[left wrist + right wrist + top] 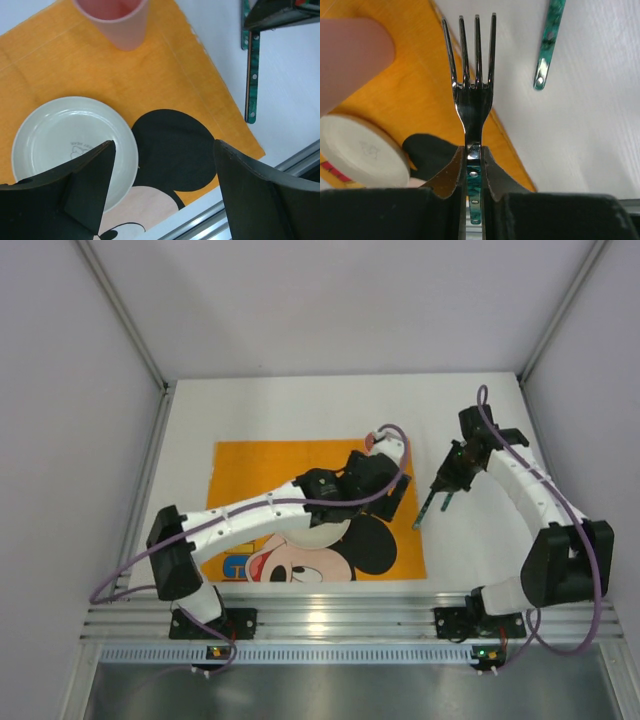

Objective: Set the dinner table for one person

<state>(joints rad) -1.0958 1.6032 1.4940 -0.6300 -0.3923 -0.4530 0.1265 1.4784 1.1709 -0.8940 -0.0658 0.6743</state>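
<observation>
The white dinner table (pixel 300 410) carries an orange Mickey Mouse placemat (pixel 250 475). A white plate (pixel 65 140) and a pink cup (pixel 117 20) stand on the mat. My right gripper (pixel 474 150) is shut on a fork (pixel 471 75) with a green handle. In the top view the right gripper (pixel 452 472) holds the fork (pixel 428 510) handle-down just off the mat's right edge. A second green-handled utensil (pixel 548 45) lies on the table to the right. My left gripper (pixel 162 150) is open and empty over the mat's near right corner, next to the plate.
The left arm (pixel 270 510) stretches across the placemat and hides most of the plate in the top view. A ribbed metal rail (pixel 320 615) runs along the table's near edge. Grey walls close in the table at the back and sides.
</observation>
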